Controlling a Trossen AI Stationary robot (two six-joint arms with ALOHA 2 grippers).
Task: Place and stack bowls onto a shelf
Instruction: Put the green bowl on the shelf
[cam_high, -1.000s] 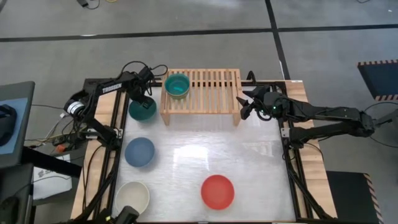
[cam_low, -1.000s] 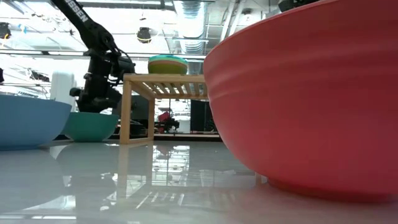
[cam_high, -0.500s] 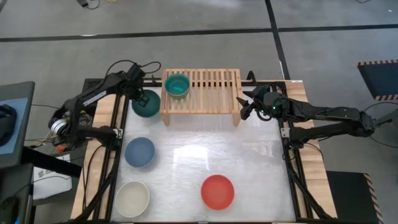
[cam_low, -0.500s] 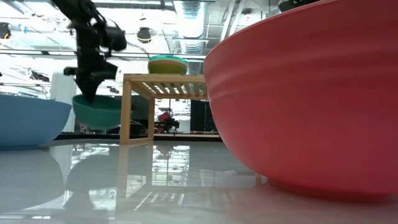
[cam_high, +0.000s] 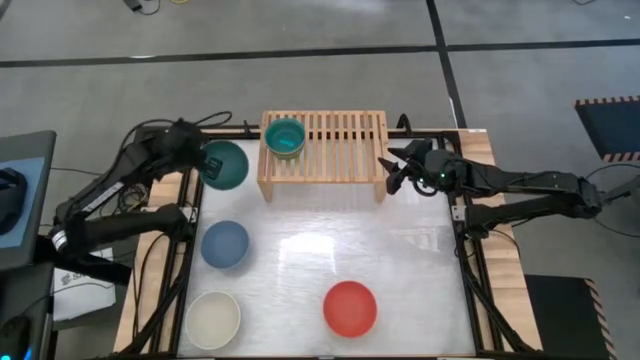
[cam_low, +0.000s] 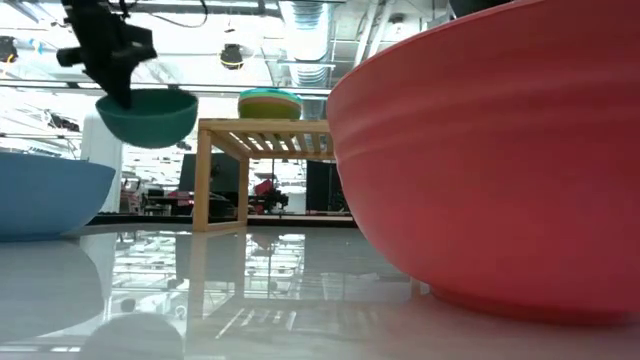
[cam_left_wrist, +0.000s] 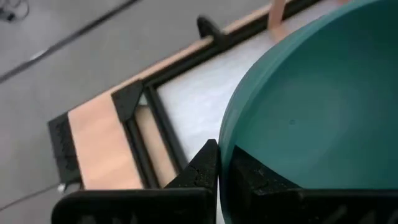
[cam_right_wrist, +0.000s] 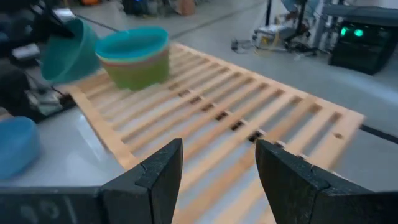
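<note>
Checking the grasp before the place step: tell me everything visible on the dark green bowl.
The dark green bowl is a round, plain, smooth bowl that looks like plastic and holds nothing. The left gripper pinches its rim, one of the fingers outside the wall and one inside. The low view shows it lifted clear of the table, clearly tilted, at about the height of the shelf top and beside the shelf's left end. Nothing else touches it.

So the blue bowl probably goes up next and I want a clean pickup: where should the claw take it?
Take the blue bowl by its rim, coming from above with one finger inside the wall and one outside. It sits upright and open, and its rounded wall offers nothing else. The left claw grips the dark green bowl this way.
</note>
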